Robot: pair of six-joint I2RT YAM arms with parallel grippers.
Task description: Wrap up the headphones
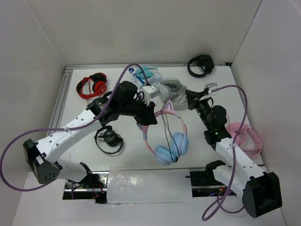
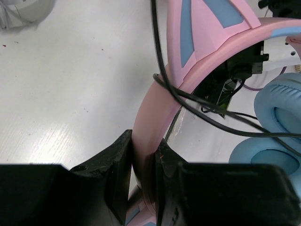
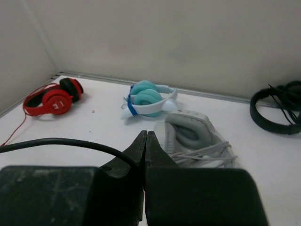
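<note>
The headphones (image 1: 171,148), with a pink cat-ear headband and light blue ear cups, are at the table's middle. My left gripper (image 1: 149,118) is shut on the pink headband (image 2: 155,108), which stands between the jaws in the left wrist view, where the gripper (image 2: 144,155) shows at the bottom. The thin black cable (image 2: 188,101) crosses the headband and runs past a blue ear cup (image 2: 277,108). My right gripper (image 1: 190,99) is just right of the cat ears. In the right wrist view the gripper (image 3: 145,136) is shut, and the black cable (image 3: 61,142) runs in between its jaws from the left.
Red headphones (image 1: 91,85) lie at the back left, teal-and-white ones (image 1: 146,74) and grey ones (image 1: 171,90) at the back middle. Black headphones (image 1: 201,65) sit at the back right, another black pair (image 1: 109,139) under my left arm. All-pink headphones (image 1: 247,136) lie at the right.
</note>
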